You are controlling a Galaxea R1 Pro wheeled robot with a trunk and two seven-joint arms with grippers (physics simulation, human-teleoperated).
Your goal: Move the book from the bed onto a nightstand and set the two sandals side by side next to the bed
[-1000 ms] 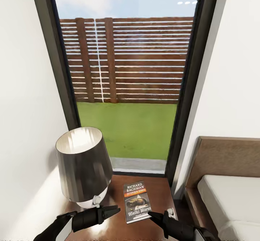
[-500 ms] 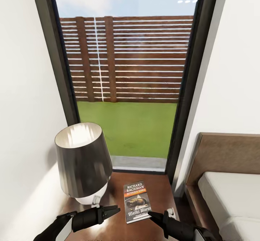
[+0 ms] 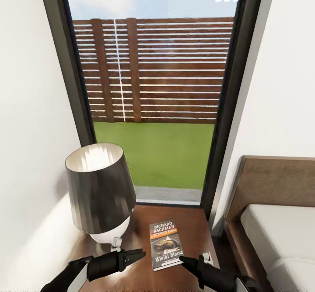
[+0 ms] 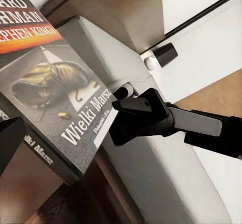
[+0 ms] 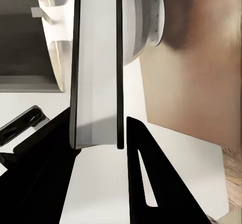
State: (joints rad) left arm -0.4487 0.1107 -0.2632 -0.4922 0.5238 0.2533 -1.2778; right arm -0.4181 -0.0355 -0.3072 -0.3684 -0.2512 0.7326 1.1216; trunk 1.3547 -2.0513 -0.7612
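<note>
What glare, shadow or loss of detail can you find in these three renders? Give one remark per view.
Head view: streaky white highlights on the lamp shade, and a soft sheen on the nightstand. Left wrist view: the book is sharp, its cover lettering readable. Right wrist view: the right gripper's fingers are near-black silhouettes with little surface detail.

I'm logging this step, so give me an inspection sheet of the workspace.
Surface: glossy reddish-brown wooden nightstand.
Job's things: dark paperback book lettered RICHARD BACHMAN, over the nightstand top beside the lamp; pale grey bed with brown headboard to its right.
Clutter: white-based table lamp with dark grey shade, on the nightstand.
Grippers: right gripper clamps the book's near edge; left gripper holds nothing, jaws unclear.
Cables: nothing seen.
Surroundings: tall dark-framed window; slatted wooden fence and lawn outside; white walls.
</note>
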